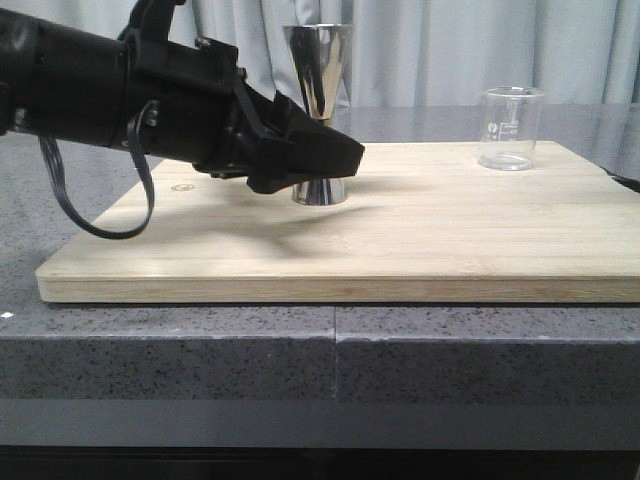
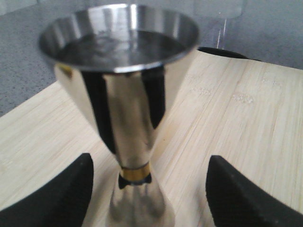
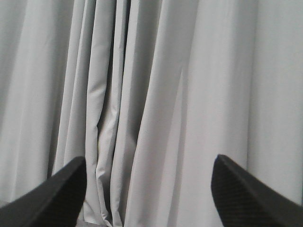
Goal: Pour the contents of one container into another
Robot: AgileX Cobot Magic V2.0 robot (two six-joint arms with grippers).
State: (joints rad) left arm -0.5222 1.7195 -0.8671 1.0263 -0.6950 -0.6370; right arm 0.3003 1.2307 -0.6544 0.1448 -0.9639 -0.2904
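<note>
The steel hourglass jigger (image 1: 318,100) stands upright on the wooden board (image 1: 400,240), left of centre toward the back. My left gripper (image 1: 335,160) is open, one finger on each side of the jigger's gold-tinted waist (image 2: 135,174), clear gaps on both sides. The left wrist view looks into the jigger's upper cup (image 2: 118,40), whose inside is dark and reflective. The clear glass beaker (image 1: 512,127) stands alone at the board's back right, apart from both grippers. My right gripper (image 3: 149,198) is open with nothing between its fingers; it faces the curtain and does not appear in the front view.
The board lies on a dark speckled stone counter (image 1: 300,350) with a seam near the front middle. A grey pleated curtain (image 3: 165,94) hangs behind the table. A black cable (image 1: 110,200) loops down from my left arm over the board's left end.
</note>
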